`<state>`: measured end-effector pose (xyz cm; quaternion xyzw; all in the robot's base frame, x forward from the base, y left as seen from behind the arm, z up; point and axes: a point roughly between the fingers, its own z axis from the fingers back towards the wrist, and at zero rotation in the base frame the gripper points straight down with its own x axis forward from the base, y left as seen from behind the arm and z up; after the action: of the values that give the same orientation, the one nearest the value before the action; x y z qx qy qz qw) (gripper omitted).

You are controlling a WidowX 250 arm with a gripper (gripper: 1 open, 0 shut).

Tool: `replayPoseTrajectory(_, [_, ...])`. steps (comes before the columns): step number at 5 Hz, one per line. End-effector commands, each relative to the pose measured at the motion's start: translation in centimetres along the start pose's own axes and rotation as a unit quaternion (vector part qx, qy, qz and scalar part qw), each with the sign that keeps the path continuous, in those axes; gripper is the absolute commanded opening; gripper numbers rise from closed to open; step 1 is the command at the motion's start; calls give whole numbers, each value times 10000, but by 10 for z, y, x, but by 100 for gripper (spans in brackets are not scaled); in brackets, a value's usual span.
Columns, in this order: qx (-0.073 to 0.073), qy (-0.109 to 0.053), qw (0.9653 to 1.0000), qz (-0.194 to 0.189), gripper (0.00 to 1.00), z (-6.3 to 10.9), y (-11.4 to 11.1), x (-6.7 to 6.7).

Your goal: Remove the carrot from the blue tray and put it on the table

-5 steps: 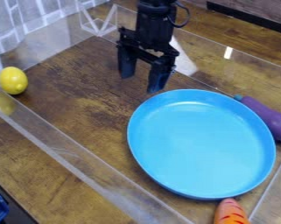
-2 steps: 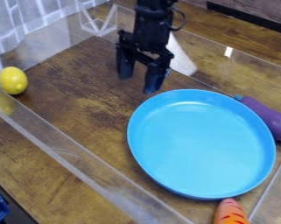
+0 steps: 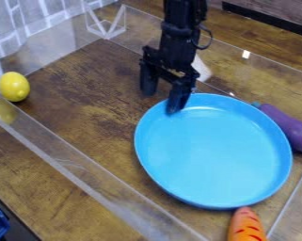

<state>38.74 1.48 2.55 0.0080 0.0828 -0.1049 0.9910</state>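
Observation:
The blue tray (image 3: 216, 155) lies on the dark wood table (image 3: 78, 122), filling the right half of the view, and its inside is bare. The carrot (image 3: 247, 225) lies on the table just outside the tray's near rim, at the bottom edge of the view, partly cut off. My gripper (image 3: 166, 92) hangs from the black arm over the tray's far-left rim, open, with the rim between its fingers.
A purple eggplant (image 3: 293, 127) rests against the tray's right rim. A yellow lemon (image 3: 14, 87) sits at the far left beside the clear acrylic wall (image 3: 65, 155) that runs along the table's near edge.
The gripper has moved right and toward the tray, from over the bare table to above the tray's far-left rim. The tray and carrot look slightly shifted.

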Motion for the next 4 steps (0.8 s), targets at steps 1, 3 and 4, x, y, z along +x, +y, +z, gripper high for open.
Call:
replayPoseTrajectory(1, [110, -285, 9995, 14, 100, 16, -1, 15])
replayPoseTrajectory(3, [172, -320, 9988, -313, 100, 21, 5, 27])
replayPoseTrajectory(4, [146, -350, 9992, -118, 100, 25, 0, 33])
